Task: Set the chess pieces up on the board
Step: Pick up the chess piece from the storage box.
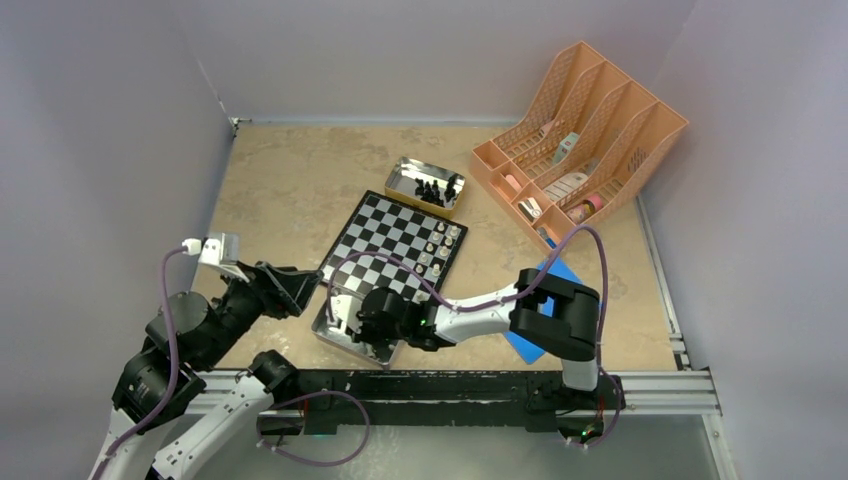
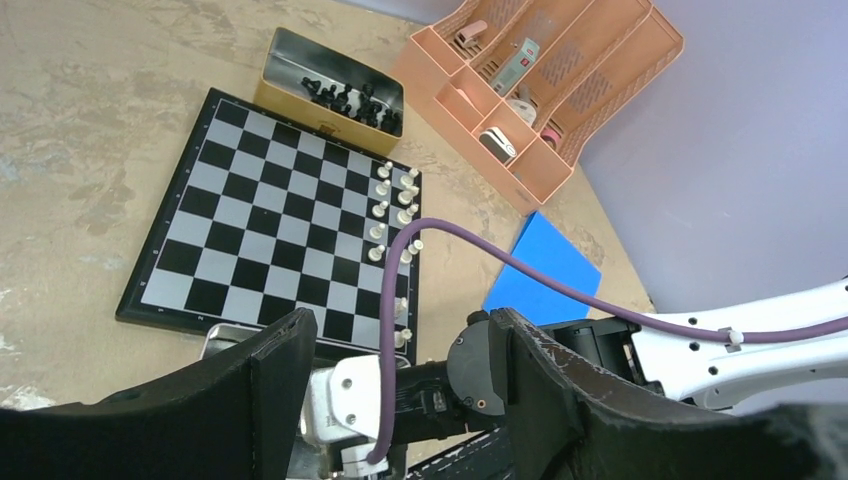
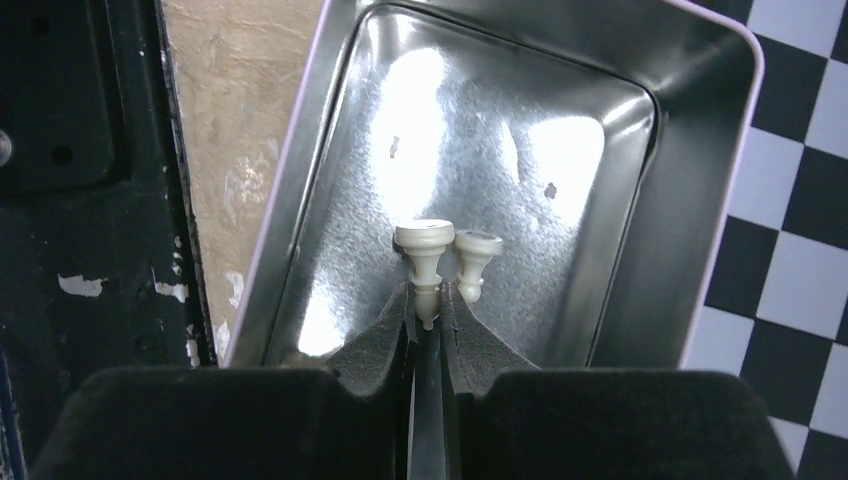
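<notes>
One cream pawn (image 3: 424,255) pinched by right hand (image 3: 427,310), second pawn (image 3: 475,262) alongside in tin (image 3: 500,130), left hand (image 2: 400,340) open.

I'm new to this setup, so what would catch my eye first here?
The right gripper reaches into the near metal tin, pinching one of two cream-white pieces there. Beyond it, the board has more of them lined along its right side, and a peach organizer stands at the far right.
</notes>
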Robot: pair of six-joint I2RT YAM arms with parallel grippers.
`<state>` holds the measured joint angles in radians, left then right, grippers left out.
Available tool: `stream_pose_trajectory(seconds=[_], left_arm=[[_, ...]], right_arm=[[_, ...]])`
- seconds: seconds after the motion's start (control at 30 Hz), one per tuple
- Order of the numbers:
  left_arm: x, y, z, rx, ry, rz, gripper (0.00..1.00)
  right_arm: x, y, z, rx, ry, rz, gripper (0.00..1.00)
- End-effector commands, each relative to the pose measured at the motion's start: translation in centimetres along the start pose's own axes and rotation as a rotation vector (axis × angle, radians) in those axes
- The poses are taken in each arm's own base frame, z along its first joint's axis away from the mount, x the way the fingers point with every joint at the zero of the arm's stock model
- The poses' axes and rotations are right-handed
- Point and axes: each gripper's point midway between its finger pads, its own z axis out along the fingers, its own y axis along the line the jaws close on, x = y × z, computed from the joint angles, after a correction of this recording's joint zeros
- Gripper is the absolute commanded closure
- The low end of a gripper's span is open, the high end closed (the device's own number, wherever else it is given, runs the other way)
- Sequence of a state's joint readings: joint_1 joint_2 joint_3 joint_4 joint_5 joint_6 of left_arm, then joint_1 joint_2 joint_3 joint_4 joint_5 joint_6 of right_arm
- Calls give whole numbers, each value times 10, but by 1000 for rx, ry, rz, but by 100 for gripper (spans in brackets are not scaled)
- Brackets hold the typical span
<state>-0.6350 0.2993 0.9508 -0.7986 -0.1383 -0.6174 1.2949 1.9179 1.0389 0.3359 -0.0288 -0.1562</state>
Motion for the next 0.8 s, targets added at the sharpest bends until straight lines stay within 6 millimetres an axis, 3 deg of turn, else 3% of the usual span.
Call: stream_pose_trajectory(seconds=[0.0, 0.17, 0.47, 0.77], left_arm=[[-1, 3, 0, -15, -22, -39, 37], [9, 6, 3, -23, -6, -81, 41], [26, 12, 12, -47, 51, -118, 45], [80, 15, 38, -94, 258, -242, 52]], right_arm=[[-31, -17, -20, 95, -95, 31, 89], [-41, -16, -36, 98, -154, 50, 89], [-46, -23, -41, 139, -166, 71, 92], [-71, -36, -90, 169, -292, 200, 92]])
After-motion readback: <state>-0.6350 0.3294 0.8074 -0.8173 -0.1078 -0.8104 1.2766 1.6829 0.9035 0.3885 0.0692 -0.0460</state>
